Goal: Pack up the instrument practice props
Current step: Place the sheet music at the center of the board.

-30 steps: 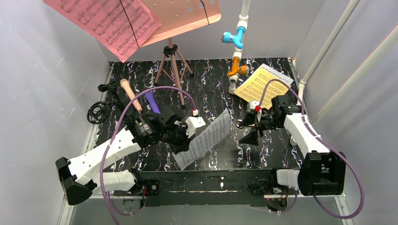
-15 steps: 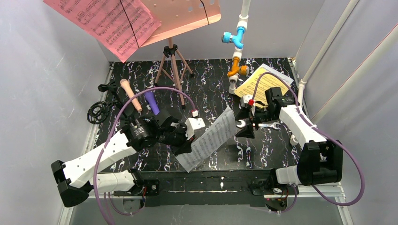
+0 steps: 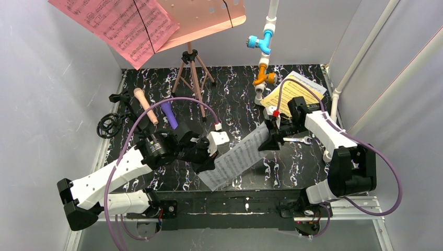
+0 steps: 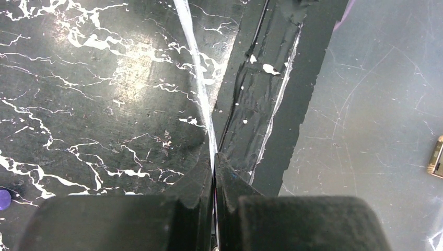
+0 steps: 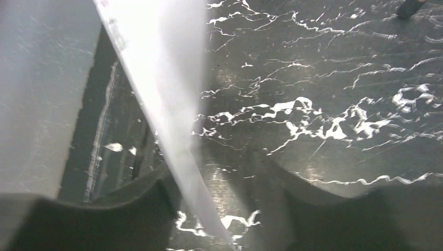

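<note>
A white music sheet (image 3: 237, 157) hangs on edge above the black marbled floor, and my left gripper (image 3: 208, 160) is shut on its lower left end. In the left wrist view the sheet (image 4: 196, 68) runs as a thin line out of the pinched gripper (image 4: 214, 157). My right gripper (image 3: 267, 140) stands open around the sheet's upper right end; the sheet (image 5: 162, 78) passes between its fingers, close to the left one (image 5: 156, 193). A pink sheet (image 3: 120, 26) lies on the salmon music rest (image 3: 209, 18). A yellow sheet (image 3: 292, 91), peach microphone (image 3: 145, 106) and purple microphone (image 3: 168, 114) lie on the floor.
Two black mic holders (image 3: 109, 124) (image 3: 120, 98) sit at the left wall. The rest's tripod legs (image 3: 193, 78) stand at the back. A white pipe with blue and orange valves (image 3: 264, 47) rises at back centre. A silver wrench (image 3: 298, 140) lies under my right arm.
My right arm has swung left and forward to the sheet's upper end, and its jaws have narrowed around it. The left arm has carried the sheet slightly right.
</note>
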Available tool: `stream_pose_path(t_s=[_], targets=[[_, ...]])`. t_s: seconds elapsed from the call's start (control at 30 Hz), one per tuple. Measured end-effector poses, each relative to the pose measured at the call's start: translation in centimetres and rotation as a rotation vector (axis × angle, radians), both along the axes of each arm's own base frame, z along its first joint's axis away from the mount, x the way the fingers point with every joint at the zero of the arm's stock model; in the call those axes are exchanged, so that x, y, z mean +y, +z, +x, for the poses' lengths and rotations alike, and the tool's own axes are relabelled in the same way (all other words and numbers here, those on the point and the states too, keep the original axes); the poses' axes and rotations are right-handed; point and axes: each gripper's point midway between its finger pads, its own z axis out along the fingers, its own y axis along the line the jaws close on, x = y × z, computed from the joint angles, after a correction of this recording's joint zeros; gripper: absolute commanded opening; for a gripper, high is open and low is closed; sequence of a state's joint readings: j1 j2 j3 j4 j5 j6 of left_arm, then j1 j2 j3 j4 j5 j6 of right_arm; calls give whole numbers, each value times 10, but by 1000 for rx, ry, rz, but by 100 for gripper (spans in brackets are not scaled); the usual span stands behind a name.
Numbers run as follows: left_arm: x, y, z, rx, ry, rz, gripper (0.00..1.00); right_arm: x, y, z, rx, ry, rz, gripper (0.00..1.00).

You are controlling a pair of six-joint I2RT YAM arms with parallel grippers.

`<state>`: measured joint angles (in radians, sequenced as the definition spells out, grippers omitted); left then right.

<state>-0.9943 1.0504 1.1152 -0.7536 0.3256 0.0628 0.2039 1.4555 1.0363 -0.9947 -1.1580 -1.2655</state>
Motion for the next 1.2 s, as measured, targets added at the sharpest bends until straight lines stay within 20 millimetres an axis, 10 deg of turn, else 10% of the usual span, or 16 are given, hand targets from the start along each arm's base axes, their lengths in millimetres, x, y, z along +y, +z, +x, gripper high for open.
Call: stream_pose_path(t_s=[0.1,0.17,0.47,0.83,1.2], targets=[[0,-6,4,-15,15,10,0,0,1,-4,22,2,-2,1],[2,-12,7,-24,33,24,3,-2,2,-7,52,-6,-12,1],[15,-26,36,-122,217,44,96,-36,19,25,0,-252,-195,1],[56,14,59,-337,463,-126,98,-131,64,97,-211,-682,-556,1],[69,8,57,-344,516,-167,100,-206,89,182,-283,-1075,-741,1]])
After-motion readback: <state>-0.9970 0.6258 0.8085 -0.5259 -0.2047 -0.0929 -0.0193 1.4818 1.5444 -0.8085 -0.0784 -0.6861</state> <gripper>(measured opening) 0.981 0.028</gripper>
